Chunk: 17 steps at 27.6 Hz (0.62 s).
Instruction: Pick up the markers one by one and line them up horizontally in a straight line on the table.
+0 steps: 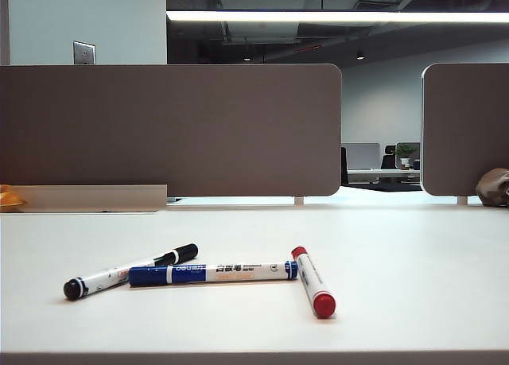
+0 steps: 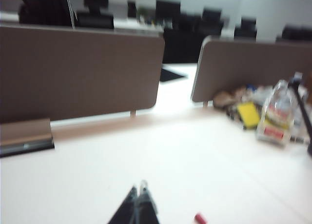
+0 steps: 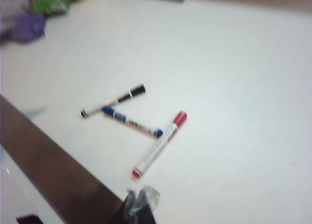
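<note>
Print on the barrels is too small to read. Blue marker point(image 1: 211, 273) lies flat mid-table point(image 1: 398, 238), black marker point(image 1: 127, 272) and red marker point(image 1: 313, 281) touching its ends. Left tool point(image 2: 138, 191) and right tool point(image 3: 140, 197) clenched, empty, above the table.

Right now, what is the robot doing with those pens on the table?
Nothing is being held yet. Three markers lie untidily on the table: the black marker tilted on the left, the blue marker lying flat in the middle, and the red marker angled on the right. They are not in a straight line. The left claw and the right claw are both shut and empty, hanging above the table away from the markers.
</note>
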Each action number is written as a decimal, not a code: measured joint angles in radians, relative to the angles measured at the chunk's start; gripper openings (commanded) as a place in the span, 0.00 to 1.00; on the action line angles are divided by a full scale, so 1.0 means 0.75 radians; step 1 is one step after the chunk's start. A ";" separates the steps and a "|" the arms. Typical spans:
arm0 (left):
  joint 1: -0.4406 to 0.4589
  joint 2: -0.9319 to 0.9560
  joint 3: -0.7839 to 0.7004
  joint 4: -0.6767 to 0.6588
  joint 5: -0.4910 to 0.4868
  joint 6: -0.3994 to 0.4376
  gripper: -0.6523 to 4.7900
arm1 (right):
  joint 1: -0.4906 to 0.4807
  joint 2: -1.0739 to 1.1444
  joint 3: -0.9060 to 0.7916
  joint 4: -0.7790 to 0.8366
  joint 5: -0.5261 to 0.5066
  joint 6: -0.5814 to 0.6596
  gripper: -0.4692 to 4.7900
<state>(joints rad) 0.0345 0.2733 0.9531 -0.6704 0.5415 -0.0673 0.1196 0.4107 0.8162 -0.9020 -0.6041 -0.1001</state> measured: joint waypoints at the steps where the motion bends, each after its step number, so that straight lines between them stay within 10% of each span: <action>1: 0.000 0.051 0.017 -0.006 0.001 0.021 0.11 | 0.000 0.055 0.025 -0.024 0.000 -0.035 0.09; 17: -0.064 0.870 0.135 -0.221 -0.060 0.323 0.11 | 0.336 0.962 0.355 -0.033 0.055 -0.140 0.09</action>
<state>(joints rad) -0.0135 0.9260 1.0546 -0.8364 0.4965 0.1753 0.3717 1.1324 1.0821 -0.9264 -0.5629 -0.2054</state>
